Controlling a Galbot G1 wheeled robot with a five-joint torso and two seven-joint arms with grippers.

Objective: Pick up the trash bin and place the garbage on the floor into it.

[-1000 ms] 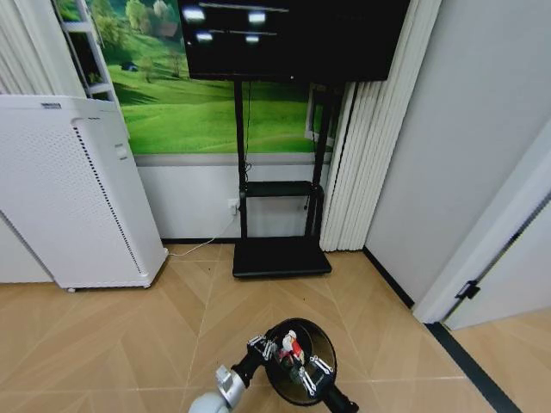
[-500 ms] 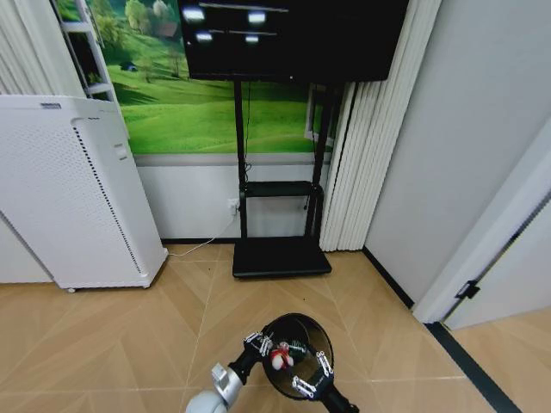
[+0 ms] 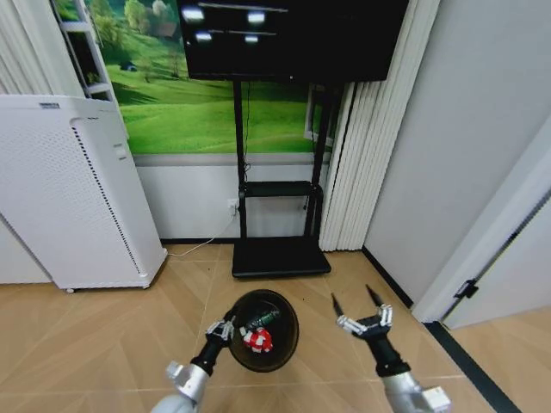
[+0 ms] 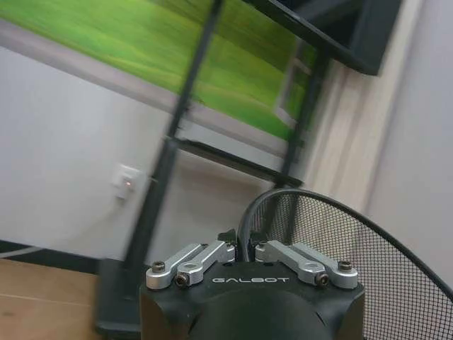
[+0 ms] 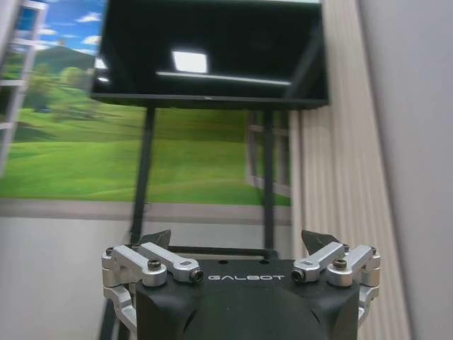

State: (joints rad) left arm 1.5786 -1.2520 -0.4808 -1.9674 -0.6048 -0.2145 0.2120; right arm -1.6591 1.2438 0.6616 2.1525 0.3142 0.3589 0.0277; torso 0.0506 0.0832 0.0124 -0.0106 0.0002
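Black mesh bin held up by the left arm, right arm empty beside it

At far left, white perforated appliance [image 3: 69, 194] against the wall; then left gripper [image 3: 220, 329], jaws clamped on the near rim of the trash bin [image 3: 280, 340], seen in the left wrist view [image 4: 244, 244] pinching the wire edge [image 4: 340, 241]; inside the bin, a red-and-white piece of garbage [image 3: 257, 341] and what looks like a small green-labelled bottle [image 3: 261, 321]; behind, black TV stand [image 3: 280, 255] on the wood floor [image 3: 103, 344]; to the right, right gripper [image 3: 359, 308], jaws spread wide apart, holding nothing, well clear of the bin
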